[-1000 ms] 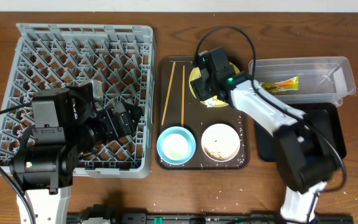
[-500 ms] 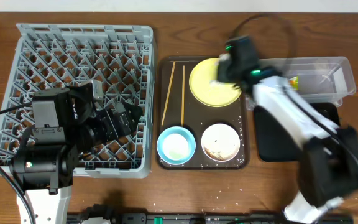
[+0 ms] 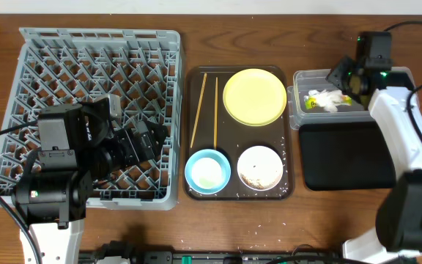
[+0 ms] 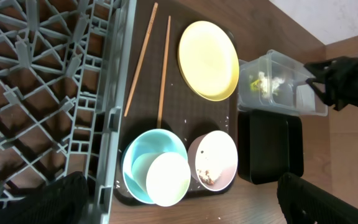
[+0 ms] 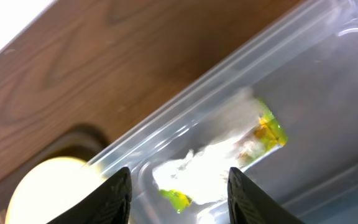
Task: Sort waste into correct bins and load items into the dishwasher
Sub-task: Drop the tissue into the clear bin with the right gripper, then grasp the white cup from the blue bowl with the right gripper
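The snack wrapper (image 3: 324, 99) lies crumpled in the clear tub (image 3: 297, 110). My right gripper (image 3: 345, 76) hovers over the tub. In the right wrist view it (image 5: 182, 194) is open, with the wrapper (image 5: 219, 165) lying below and between its fingers. The yellow plate (image 3: 254, 96), two chopsticks (image 3: 205, 110), light blue bowl (image 3: 207, 172) and white bowl (image 3: 260, 167) holding brownish scraps (image 3: 253, 177) sit on the brown tray (image 3: 229, 138). My left gripper (image 3: 149, 139) is open and empty over the front right of the grey dish rack (image 3: 50, 59).
The black tray (image 3: 343, 158) lies just in front of the clear tub, to the right of the brown tray. White rice grains are scattered on the brown tray and on the table by its front edge. The table's back edge runs just behind the tub.
My right arm swung right, from over the yellow plate to over the clear tub. The plate now shows in full. The left arm has not moved.
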{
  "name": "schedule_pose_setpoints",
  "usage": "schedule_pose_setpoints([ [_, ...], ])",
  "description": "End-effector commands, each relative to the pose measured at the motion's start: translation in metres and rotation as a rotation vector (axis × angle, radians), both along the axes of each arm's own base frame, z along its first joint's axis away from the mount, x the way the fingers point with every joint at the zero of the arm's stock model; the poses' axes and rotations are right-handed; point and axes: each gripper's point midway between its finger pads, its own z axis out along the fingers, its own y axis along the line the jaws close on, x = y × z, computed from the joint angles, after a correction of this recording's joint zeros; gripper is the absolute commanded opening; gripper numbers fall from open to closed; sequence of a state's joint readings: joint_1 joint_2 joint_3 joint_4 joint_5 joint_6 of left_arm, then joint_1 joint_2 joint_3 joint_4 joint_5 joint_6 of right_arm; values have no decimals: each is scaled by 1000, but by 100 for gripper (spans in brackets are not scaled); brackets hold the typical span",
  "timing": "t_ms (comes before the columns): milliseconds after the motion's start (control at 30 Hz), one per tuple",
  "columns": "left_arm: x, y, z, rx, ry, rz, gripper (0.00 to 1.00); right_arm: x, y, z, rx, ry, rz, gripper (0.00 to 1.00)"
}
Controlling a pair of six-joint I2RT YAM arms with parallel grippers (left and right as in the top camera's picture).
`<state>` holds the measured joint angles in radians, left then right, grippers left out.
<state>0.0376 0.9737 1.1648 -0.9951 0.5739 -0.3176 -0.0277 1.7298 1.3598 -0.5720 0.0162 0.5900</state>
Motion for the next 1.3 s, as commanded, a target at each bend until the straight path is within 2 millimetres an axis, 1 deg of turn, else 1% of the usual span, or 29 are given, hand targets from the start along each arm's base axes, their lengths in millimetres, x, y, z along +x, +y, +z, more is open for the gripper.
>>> schedule_pose_setpoints([
  [0, 1, -1, 8, -6, -21, -6, 98, -15, 37, 81, 32, -181, 256, 51],
  [33, 1, -1, 8, -6, -21, -6, 98, -29, 61, 102, 62, -230, 391, 52],
  [67, 1, -1, 8, -6, -21, -6, 98, -34, 69, 108, 72, -243, 431, 52],
  [100, 1, -1, 8, -6, -21, -6, 98, -61, 107, 125, 118, -265, 603, 52],
  [167, 1, -1, 8, -6, -21, -6, 98, -86, 134, 123, 136, -212, 680, 50],
  [200, 1, -1, 8, -6, -21, -6, 98, -97, 145, 117, 144, -176, 712, 50],
  [233, 1, -1, 8, -6, -21, -6, 98, -113, 162, 109, 156, -117, 760, 49],
  [300, 1, -1, 8, -6, -21, -6, 98, -137, 186, 89, 159, -17, 833, 49],
  [367, 1, -1, 8, -6, -21, -6, 98, -155, 205, 69, 124, 63, 891, 49],
  [400, 1, -1, 8, -6, -21, -6, 98, -159, 209, 63, 106, 82, 904, 49],
  [467, 1, -1, 8, -6, -21, -6, 98, -172, 227, 45, 55, 143, 962, 49],
  [533, 1, -1, 8, -6, -21, -6, 98, -181, 240, 31, 23, 192, 989, 49],
  [633, 1, -1, 8, -6, -21, -6, 98, -190, 254, 12, 1, 253, 1019, 49],
  [700, 1, -1, 8, -6, -21, -5, 98, -194, 260, -1, -3, 296, 1027, 46],
  [767, 1, -1, 8, -6, -21, -6, 98, -194, 260, -5, -4, 307, 1024, 45],
  [833, -1, -2, 8, -11, -16, -9, 98, -189, 257, -4, -29, 294, 1009, 46],
  [867, -7, -3, 4, -20, 16, -14, 98, -186, 254, -4, -37, 290, 996, 47],
  [900, -10, -4, 1, -20, 36, -14, 98, -185, 253, -4, -35, 290, 992, 47],
  [1033, -12, -4, 0, -21, 45, -15, 98, -184, 249, -2, -33, 292, 979, 47],
  [1100, -18, -7, -4, 7, 46, -64, 98, -184, 249, 2, -32, 279, 979, 49],
  [1133, -23, -10, -6, 29, 46, -106, 99, -184, 249, 5, -31, 269, 980, 50],
  [1200, -35, -15, -12, 76, 67, -154, 98, -183, 248, 15, -34, 230, 978, 53],
  [1267, -43, -10, -18, 156, 79, -151, 98, -185, 245, 25, -37, 205, 975, 55],
])
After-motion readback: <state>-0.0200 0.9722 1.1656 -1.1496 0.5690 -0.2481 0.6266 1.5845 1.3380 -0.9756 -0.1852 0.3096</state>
